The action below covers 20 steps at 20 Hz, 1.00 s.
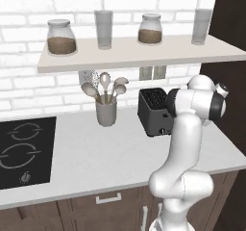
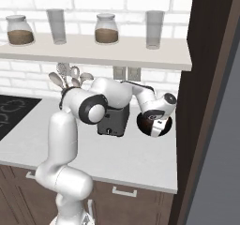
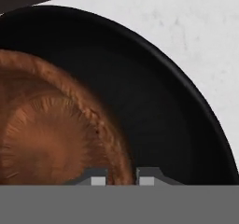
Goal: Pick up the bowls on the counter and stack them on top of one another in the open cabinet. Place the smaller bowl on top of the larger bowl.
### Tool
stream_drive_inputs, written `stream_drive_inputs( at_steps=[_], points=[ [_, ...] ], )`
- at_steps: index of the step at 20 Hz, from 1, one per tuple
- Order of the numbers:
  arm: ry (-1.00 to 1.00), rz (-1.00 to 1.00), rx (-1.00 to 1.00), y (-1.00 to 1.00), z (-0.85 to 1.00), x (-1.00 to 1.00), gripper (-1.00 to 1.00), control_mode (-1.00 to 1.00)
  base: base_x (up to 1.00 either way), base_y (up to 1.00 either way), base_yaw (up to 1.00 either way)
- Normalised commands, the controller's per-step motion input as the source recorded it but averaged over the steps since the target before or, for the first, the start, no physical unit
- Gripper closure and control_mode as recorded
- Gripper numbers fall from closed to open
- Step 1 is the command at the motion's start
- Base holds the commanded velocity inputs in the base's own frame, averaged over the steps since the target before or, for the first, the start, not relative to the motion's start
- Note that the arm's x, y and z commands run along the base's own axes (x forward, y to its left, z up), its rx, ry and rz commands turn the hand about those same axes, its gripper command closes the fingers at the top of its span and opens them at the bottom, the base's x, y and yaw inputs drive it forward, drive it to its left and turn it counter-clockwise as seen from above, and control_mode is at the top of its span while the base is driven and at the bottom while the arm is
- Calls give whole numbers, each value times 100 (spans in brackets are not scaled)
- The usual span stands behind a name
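Reddish-brown bowl [image 3: 51,139] nests inside the glossy black bowl [image 3: 177,120].

A black toaster [image 1: 154,111] stands against the white brick wall. Left of the toaster is a grey holder of spoons [image 1: 106,110]; farther left lies a black cooktop [image 1: 25,150]. Above the toaster stand two filled jars [image 1: 61,37] and two glasses [image 1: 104,29].

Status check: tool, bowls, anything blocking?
Tool closed on reddish-brown wooden bowl's rim. It sits nested inside glossy black bowl, on pale counter. Black toaster close beside.
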Motion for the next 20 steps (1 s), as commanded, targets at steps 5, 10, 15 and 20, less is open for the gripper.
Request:
stream_drive_inputs(
  at_steps=[5,10,15,20],
  points=[
    [-1,0,0,0,14,0,-100,-100,0,0,0],
    [-8,0,-2,15,34,-4,-100,-100,0,0,0],
    [-2,0,0,1,18,-34,-100,-100,0,0,0],
    [-1,0,-2,5,0,-66,-100,-100,0,0,0]
  ],
)
